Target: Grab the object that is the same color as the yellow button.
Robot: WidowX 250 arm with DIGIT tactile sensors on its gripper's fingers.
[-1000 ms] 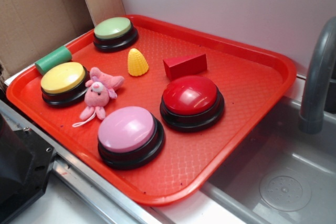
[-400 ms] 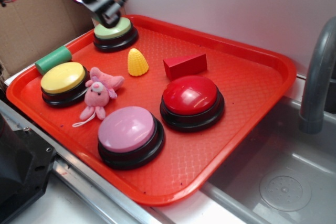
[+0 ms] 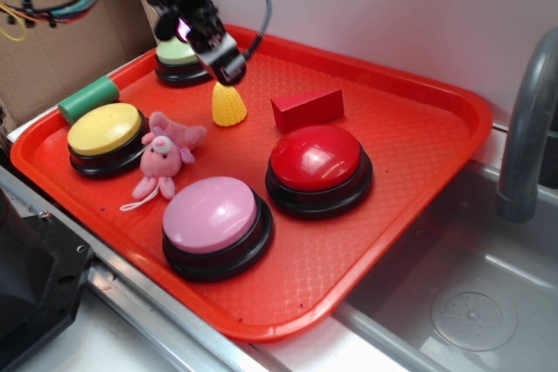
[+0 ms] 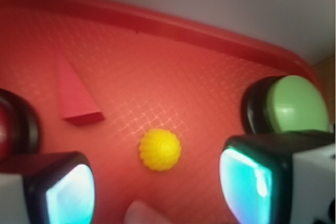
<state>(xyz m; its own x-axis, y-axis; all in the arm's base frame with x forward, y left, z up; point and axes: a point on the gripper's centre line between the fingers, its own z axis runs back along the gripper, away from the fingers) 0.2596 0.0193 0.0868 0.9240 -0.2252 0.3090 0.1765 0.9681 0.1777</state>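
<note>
- At the bottom of the exterior view, the near rim of the red tray (image 3: 261,324) runs slantwise across the frame, with a grey sink basin (image 3: 471,302) in the lower right corner.
- Nearest on the tray is the pink button (image 3: 212,215), lower centre of the frame, on its black base.
- Just right of it and a little further back stands the red button (image 3: 318,163).
- Left of the pink button lies a pink plush toy (image 3: 163,156), touching the base of the yellow button (image 3: 105,131) at the left side of the frame.
- Behind the yellow button, at the tray's left rim, lies a green cylinder (image 3: 88,98).
- The corn-cob toy (image 3: 228,104) stands upright, tip up, in the upper middle of the tray, well apart from the yellow button; in the wrist view it shows from above as a ribbed yellow round (image 4: 160,149) low in the frame's centre.
- A red wedge block (image 3: 307,109) lies near its right.
- The gripper (image 3: 228,67) hangs just above the corn-cob toy's tip, released and holding nothing; in the wrist view its two fingers (image 4: 68,192) stand wide apart at the lower corners with the toy between them.
- Furthest back, in the upper left, the green button (image 3: 177,54) is partly hidden behind the arm.
- A grey faucet (image 3: 523,128) rises at the right edge.
</note>
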